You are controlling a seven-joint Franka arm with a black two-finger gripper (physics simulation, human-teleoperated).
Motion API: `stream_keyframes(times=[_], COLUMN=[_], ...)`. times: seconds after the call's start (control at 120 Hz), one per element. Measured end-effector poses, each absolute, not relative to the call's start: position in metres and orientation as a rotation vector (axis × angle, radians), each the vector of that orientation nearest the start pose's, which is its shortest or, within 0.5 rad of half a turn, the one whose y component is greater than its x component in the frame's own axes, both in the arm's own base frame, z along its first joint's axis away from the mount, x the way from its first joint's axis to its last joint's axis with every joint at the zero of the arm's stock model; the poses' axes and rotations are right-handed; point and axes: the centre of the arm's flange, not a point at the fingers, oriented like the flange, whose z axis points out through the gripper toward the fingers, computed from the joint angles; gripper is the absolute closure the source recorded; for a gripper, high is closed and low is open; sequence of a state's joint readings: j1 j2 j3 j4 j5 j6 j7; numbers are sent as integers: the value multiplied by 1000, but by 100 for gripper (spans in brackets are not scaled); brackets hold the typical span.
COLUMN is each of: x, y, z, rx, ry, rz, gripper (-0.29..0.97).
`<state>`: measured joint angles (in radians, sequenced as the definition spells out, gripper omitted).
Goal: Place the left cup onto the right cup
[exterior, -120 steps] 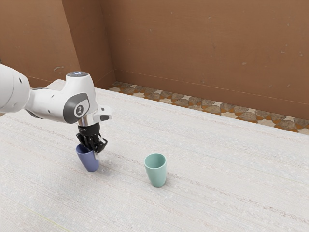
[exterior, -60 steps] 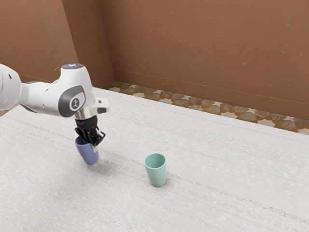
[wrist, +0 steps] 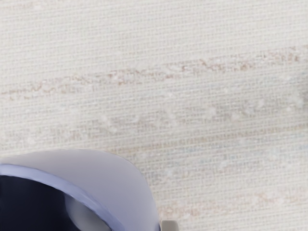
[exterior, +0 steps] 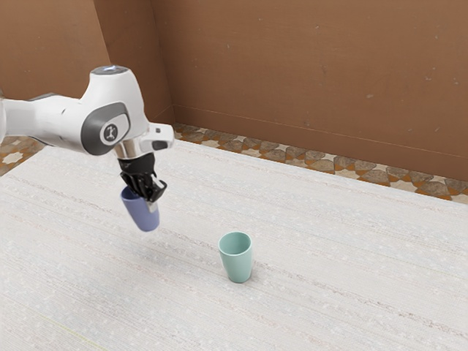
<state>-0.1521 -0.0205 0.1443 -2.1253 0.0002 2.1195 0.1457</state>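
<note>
**Exterior view: blue cup aloft, green cup waiting**

Exterior view, from its left: the arm [exterior: 73, 128] reaches in, and its pincer [exterior: 146, 191] is clamped on the rim of the blue cup [exterior: 142, 212]. That hold leaves the base free to drop into another cup. The blue cup hangs tilted, clear of the worktop [exterior: 351, 256] — high enough, I judge, to pass over a rim. To its right, well apart, the green cup [exterior: 235, 257] stands upright with its mouth open. In the wrist view the blue cup [wrist: 96, 183] sits just under the hand.

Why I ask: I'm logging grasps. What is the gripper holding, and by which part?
The gripper holds the purple cup by its rim, one side pinched, with the cup tilted in the air.
</note>
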Motion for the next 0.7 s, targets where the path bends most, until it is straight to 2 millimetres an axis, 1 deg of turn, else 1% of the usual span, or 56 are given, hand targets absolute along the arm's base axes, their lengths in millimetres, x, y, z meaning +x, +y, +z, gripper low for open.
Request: stream_keyframes(times=[0.133, 0.3, 0.442, 0.567, 0.7], x=[533, 527, 523, 525, 530], y=[-21, -35, -51, -69, -83], z=[433, 455, 462, 473, 479], rx=[-3127, -3122, -3111, -3096, -3084], ry=[298, 341, 396, 448, 486], rz=[-24, -29, -12, -18, -18], gripper=[78, 78, 78, 78, 78])
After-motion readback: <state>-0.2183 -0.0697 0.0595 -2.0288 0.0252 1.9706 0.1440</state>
